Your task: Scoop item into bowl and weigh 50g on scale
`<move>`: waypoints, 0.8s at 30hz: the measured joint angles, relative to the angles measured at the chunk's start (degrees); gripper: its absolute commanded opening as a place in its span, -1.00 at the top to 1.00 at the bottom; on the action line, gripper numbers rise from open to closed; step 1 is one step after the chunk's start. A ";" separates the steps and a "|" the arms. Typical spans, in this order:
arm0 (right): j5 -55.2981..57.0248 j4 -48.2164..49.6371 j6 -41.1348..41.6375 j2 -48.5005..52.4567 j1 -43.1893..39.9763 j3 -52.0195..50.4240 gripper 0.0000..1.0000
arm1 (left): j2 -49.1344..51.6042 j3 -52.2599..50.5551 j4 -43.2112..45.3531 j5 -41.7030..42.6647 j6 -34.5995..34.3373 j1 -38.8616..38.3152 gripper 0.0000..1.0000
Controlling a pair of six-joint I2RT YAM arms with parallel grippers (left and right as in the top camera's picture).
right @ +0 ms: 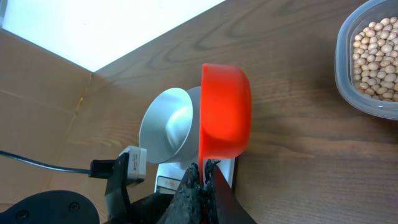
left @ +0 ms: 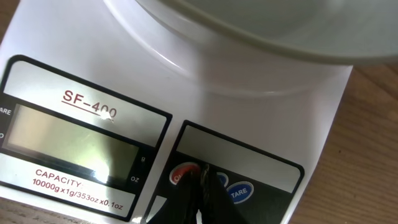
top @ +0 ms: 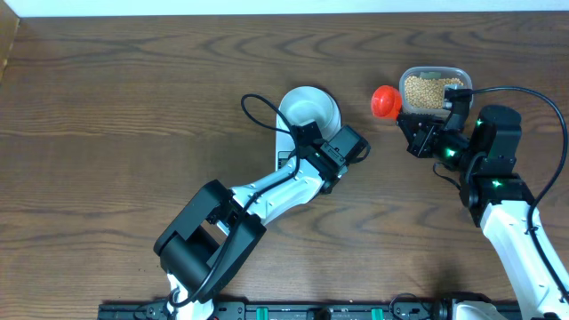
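The white bowl (top: 308, 108) stands on the white scale (top: 284, 160) and looks empty; it also shows in the right wrist view (right: 166, 124). In the left wrist view the scale (left: 261, 106) fills the frame, with its grey display (left: 74, 140) and the bowl's rim (left: 261, 31) at the top. My left gripper (left: 203, 177) is shut, its tips on the button panel at the red button. My right gripper (right: 206, 171) is shut on the handle of a red scoop (right: 225, 106), held beside the beans (top: 428, 90). The beans also show in the right wrist view (right: 376, 53).
The beans lie in a clear plastic container (top: 460, 75) at the back right, also in the right wrist view (right: 343, 68). The red scoop (top: 386, 102) hangs just left of it. A black cable (top: 258, 111) loops left of the bowl. The left arm (top: 258, 200) covers part of the scale's front.
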 measured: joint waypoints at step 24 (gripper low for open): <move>0.00 -0.07 0.00 0.00 0.00 0.00 0.98 | 0.22 0.00 0.17 -0.46 0.02 0.02 0.86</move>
